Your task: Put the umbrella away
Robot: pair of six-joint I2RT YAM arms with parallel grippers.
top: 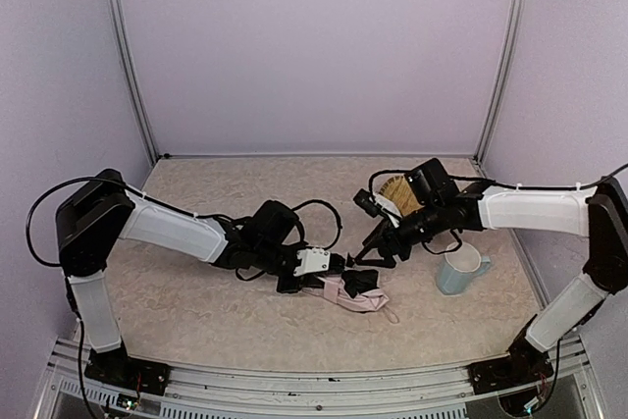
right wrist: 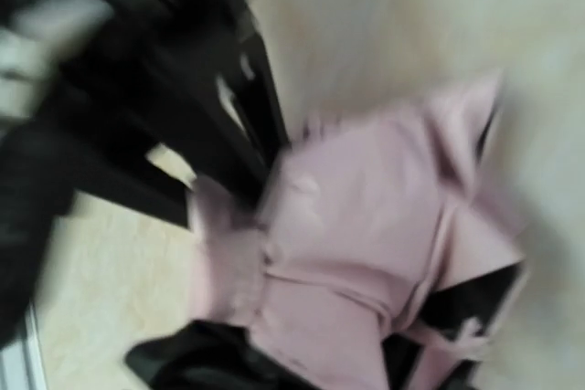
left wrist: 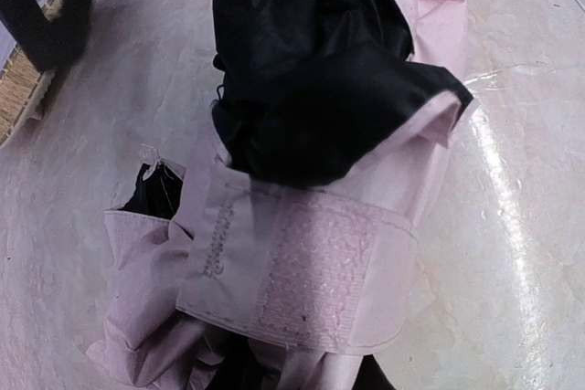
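The left claw [top: 337, 264] is clamped, but whether the right claw [top: 365, 256] is clamped cannot be told; the loose umbrella [top: 345, 293] at their tips could be unfurled if tugged.

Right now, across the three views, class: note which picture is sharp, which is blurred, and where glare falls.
Top external: evenly lit and sharp, only soft shadows on the table around the umbrella. Left wrist: crisp on the umbrella's fastening strap, with a bright glare streak on the table at right. Right wrist: heavily blurred, pink fabric and dark shapes smeared.
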